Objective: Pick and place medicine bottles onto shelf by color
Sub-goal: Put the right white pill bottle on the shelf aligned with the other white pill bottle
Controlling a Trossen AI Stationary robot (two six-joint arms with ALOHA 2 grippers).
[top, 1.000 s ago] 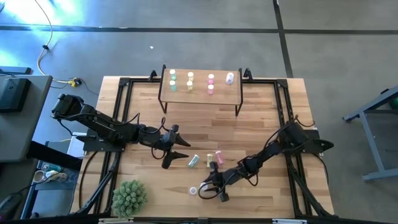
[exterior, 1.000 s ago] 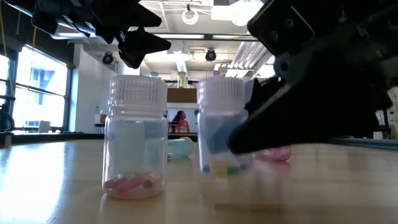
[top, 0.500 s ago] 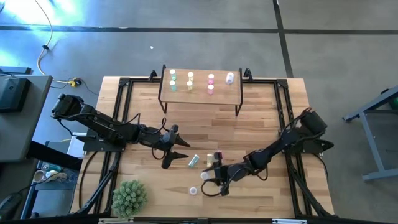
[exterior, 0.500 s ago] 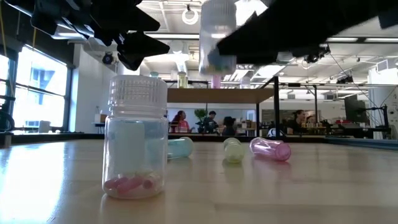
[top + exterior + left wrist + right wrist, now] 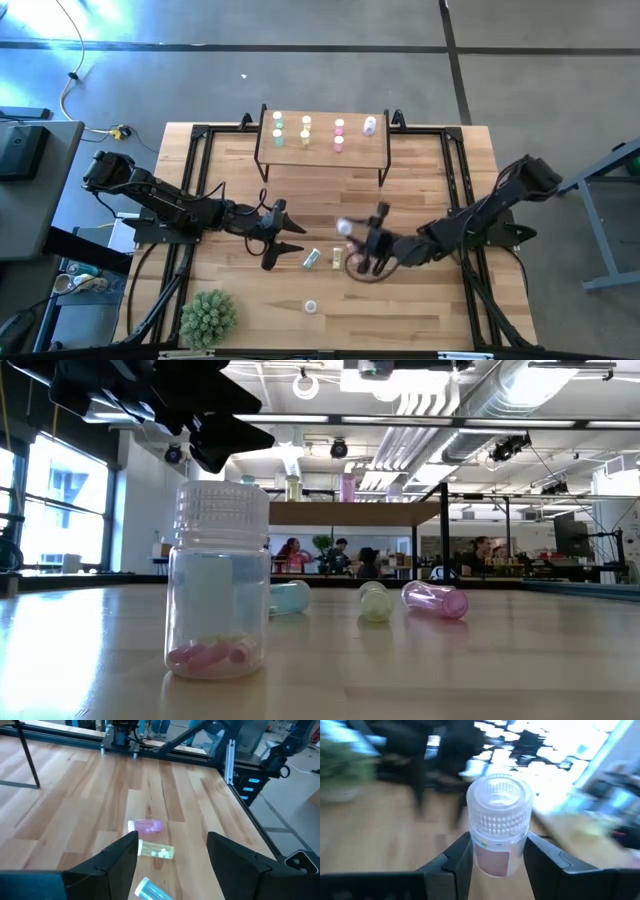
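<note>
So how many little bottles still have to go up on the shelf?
Seven small light-capped bottles already stand on the light-wood shelf. The right end effector holds one clear ribbed-cap bottle. Four remain on the table: a green, yellow and pink one lying down, and one upright.

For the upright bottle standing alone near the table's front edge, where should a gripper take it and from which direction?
Grip the upright bottle around its smooth body just below the ribbed cap, coming down from above or level from the side. It stands upright and alone, apart from the lying bottles, so both flanks are free.
</note>
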